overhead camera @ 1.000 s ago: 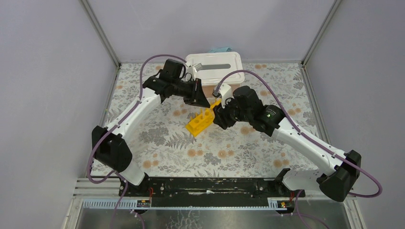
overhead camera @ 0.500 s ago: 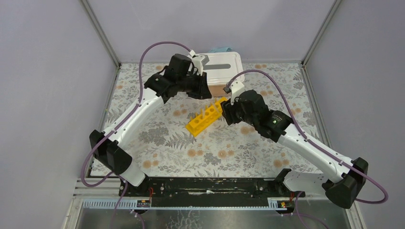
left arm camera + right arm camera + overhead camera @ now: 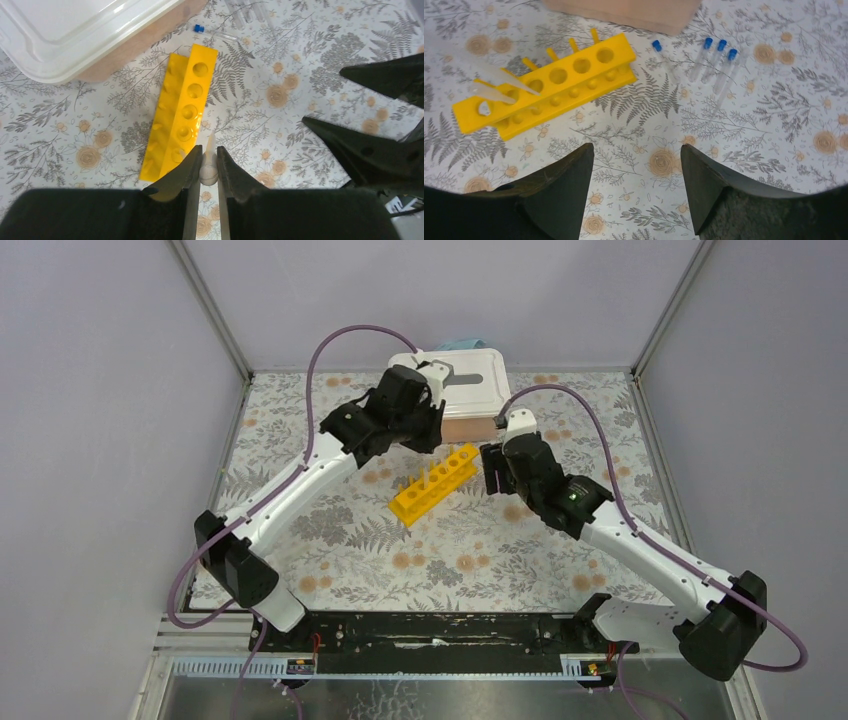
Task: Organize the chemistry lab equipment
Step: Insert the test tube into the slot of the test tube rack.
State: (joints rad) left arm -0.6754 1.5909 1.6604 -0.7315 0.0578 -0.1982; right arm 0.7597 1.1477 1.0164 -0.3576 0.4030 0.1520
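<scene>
The long yellow test-tube rack (image 3: 432, 483) lies on the flowered table, also in the left wrist view (image 3: 182, 112) and the right wrist view (image 3: 549, 82). Clear pointed pieces (image 3: 499, 80) stick out of the holes at one end. My left gripper (image 3: 208, 148) hovers just behind the rack's middle, shut on a small clear pointed dropper with a round bulb (image 3: 208, 170). My right gripper (image 3: 636, 150) stands open and holds nothing, just right of the rack (image 3: 492, 468). Several clear blue-capped tubes (image 3: 719, 55) lie on the table beyond it, one apart (image 3: 657, 46).
A white lidded box (image 3: 460, 380) stands at the back, close behind the rack's far end (image 3: 75, 30). The right gripper's black fingers (image 3: 370, 150) show at the right of the left wrist view. Metal frame posts and grey walls ring the table.
The right gripper has opened wide and drawn back to the right, away from the rack. The left arm has swung right and toward the back, still holding the dropper.
</scene>
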